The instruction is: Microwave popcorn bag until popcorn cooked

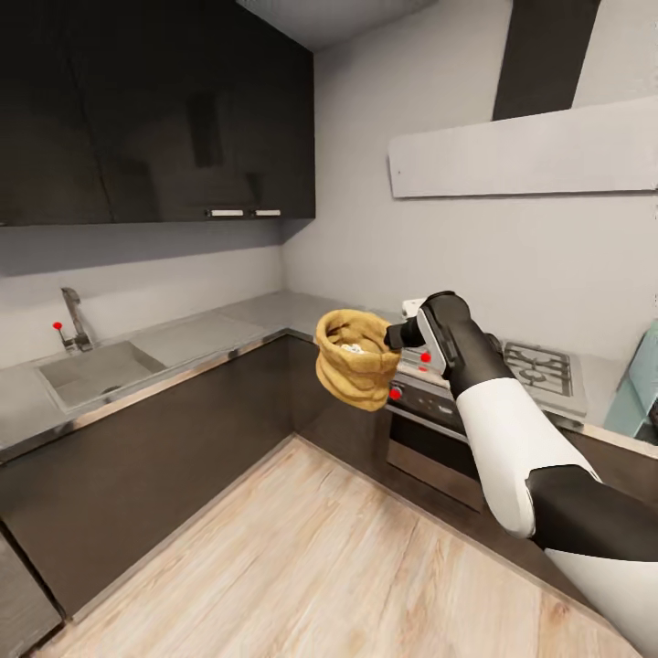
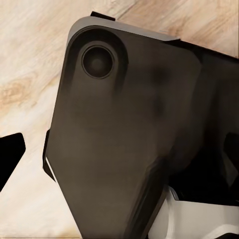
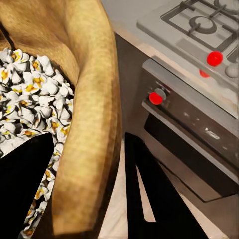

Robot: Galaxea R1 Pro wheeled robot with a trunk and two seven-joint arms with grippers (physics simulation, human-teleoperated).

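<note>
Many popcorn (image 3: 35,94) pieces inside popcorn bag (image 1: 352,370) — right claw (image 3: 94,194) pinching rim

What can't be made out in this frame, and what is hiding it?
- Microwave: head view, only a pale mint sliver; the frame's right edge cuts off the door and knobs.
- Left gripper: left wrist view, the frame's edges cut off all but its fingertips; open.
- Popcorn bag base: right wrist view, cut off by the frame; right gripper pinches its rim.
- Popcorn: head view, too small for detail.
</note>
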